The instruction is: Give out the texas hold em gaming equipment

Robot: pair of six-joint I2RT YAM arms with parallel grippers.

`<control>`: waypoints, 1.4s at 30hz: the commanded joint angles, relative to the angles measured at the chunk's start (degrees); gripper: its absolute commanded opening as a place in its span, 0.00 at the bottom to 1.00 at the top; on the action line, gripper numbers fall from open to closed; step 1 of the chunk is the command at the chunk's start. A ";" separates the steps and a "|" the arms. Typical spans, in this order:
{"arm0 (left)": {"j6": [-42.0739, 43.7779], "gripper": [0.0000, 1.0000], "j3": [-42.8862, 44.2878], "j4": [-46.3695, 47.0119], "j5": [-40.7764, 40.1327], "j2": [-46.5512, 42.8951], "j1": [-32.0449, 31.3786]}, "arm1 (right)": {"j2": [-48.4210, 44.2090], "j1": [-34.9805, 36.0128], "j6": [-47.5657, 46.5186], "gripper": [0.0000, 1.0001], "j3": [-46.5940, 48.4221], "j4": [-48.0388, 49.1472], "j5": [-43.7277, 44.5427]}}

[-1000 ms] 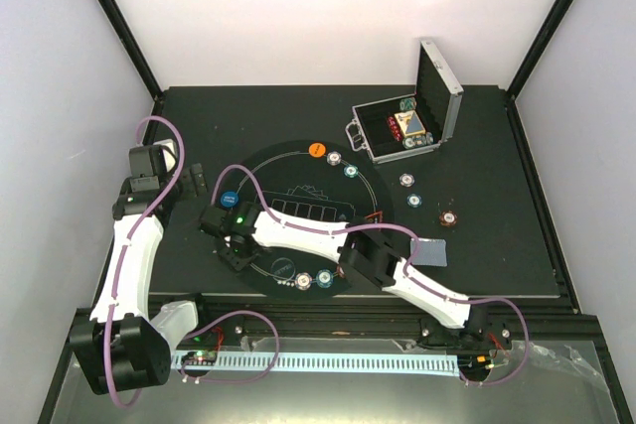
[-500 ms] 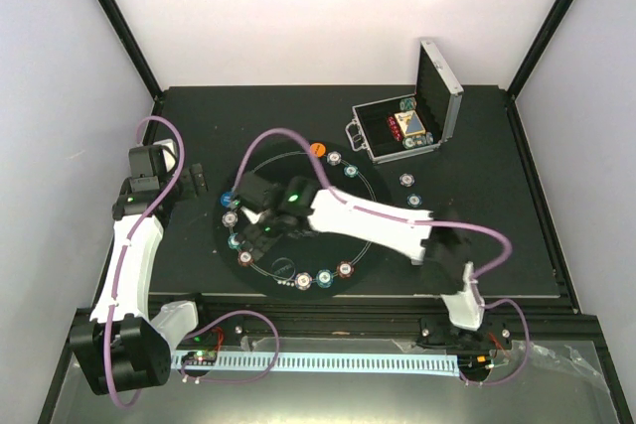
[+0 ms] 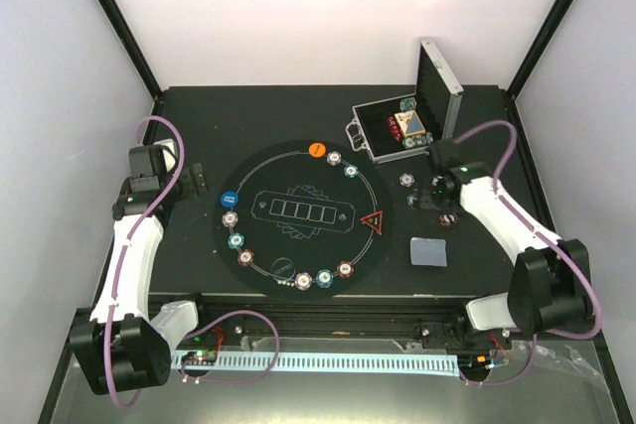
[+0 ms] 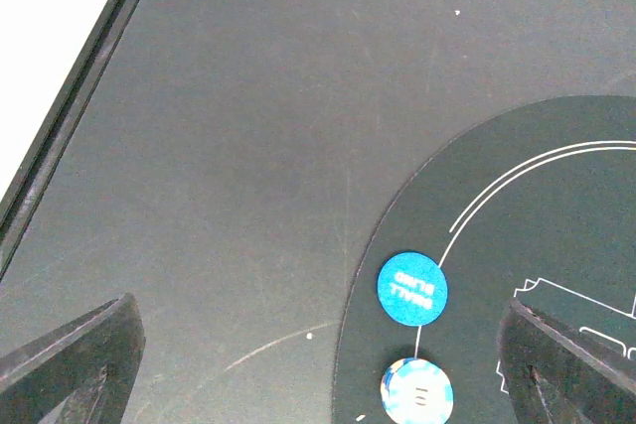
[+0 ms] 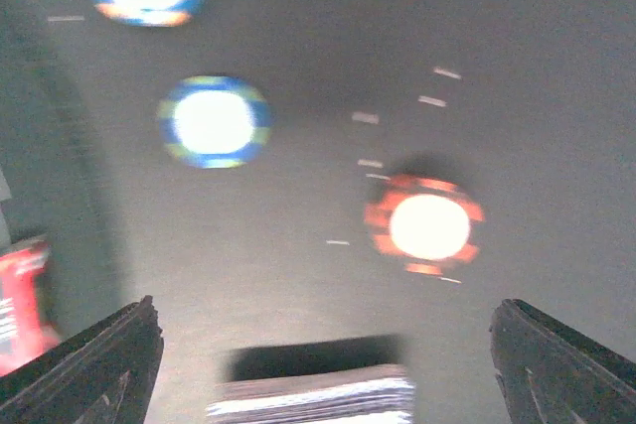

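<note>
**Both grippers spread wide on either side of a ring of chips**

We see a round black mat (image 3: 298, 174) lying flat on the dark tabletop (image 3: 199, 116), its matte face printed with thin white lines. Along its rim sit small round poker chips (image 3: 236, 240) with striped edges, a plain orange disc (image 3: 316, 149), a flat blue disc (image 3: 229, 200) with white lettering, and a red triangle marker (image 3: 374, 222) with a hollow centre.

Off the mat to the right lie a squared grey-blue deck of cards (image 3: 428, 250) and a red-brown chip (image 3: 448, 217). A ribbed silver case (image 3: 439, 74) stands open at the back, its lid upright.

The left gripper (image 3: 194, 181) hangs just beside the mat's left edge, its fingers far apart and nothing between them. The right gripper (image 3: 435, 199) is over the loose chips right of the mat, its jaws also wide and empty. Its own view is blurred.
</note>
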 commanded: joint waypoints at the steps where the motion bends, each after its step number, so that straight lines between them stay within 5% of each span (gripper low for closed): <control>1: 0.65 0.99 1.13 0.00 1.18 -0.80 -0.55 | -3.38 -11.36 0.31 0.91 -6.71 3.54 0.61; 5: 0.64 0.99 1.11 -0.02 1.31 -0.76 -0.47 | -0.80 -17.20 -0.64 0.91 -9.78 6.20 -2.86; 24: 0.67 0.99 1.11 0.00 1.59 -0.72 -0.55 | 12.41 -15.96 -1.90 0.79 -6.95 8.51 -1.31; 42: 0.63 0.99 1.19 -0.02 1.76 -0.98 -0.49 | 16.15 -15.53 -1.97 0.54 -7.38 9.40 -2.60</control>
